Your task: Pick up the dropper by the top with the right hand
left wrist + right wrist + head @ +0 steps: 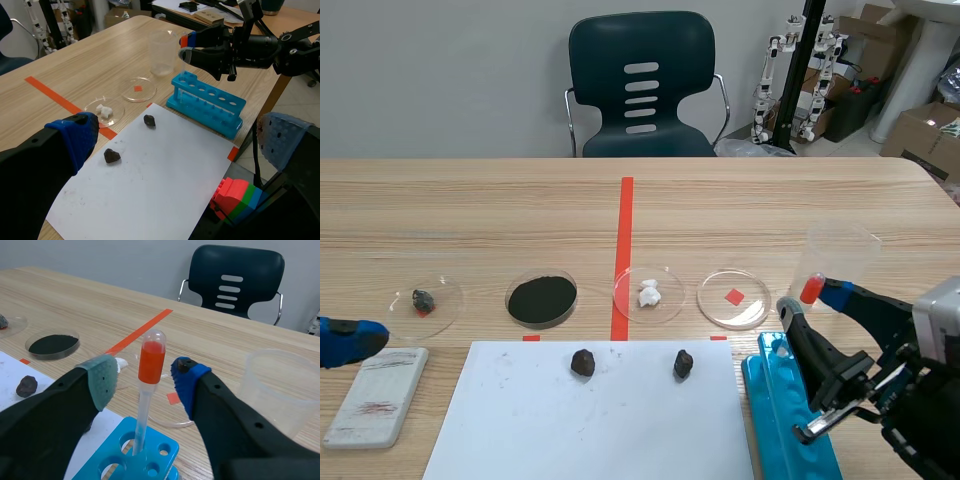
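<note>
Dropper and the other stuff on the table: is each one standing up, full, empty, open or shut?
dropper, upright in the rack, red bulb not gripped
rack, standing, dropper in one hole
right gripper, open, pads either side of the bulb
left gripper, open, holding nothing
beaker, upright, looks empty
powder dish, uncovered, full of black powder
clear dish, uncovered, empty
</note>
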`<action>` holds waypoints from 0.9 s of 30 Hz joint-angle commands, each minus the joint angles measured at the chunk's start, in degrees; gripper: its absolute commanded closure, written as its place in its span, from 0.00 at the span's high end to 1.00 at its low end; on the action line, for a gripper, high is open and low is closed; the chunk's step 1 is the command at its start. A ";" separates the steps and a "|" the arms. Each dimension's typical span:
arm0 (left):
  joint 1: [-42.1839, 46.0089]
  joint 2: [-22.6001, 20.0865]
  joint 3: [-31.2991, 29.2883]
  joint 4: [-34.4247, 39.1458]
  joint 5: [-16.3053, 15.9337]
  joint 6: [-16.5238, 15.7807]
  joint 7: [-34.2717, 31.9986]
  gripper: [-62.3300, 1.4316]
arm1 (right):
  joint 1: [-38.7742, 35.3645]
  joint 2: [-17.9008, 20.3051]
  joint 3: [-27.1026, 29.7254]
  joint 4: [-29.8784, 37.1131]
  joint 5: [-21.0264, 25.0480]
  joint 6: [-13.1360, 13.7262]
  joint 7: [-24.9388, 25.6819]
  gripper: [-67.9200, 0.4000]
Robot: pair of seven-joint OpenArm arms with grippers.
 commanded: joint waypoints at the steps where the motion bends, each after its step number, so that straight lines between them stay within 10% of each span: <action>1: 0.44 0.46 0.22 0.44 -0.55 -0.17 -0.94 1.00 | 0.63 0.66 0.37 1.07 0.20 0.02 1.05 0.49; 11: 0.44 0.46 0.22 0.44 -0.55 -0.17 -0.94 1.00 | 0.63 0.66 0.37 1.07 0.20 0.02 1.07 0.70; 27: 0.44 0.46 0.22 0.44 -0.55 -0.17 -0.94 1.00 | 1.64 0.63 0.35 1.07 0.24 0.07 2.49 0.70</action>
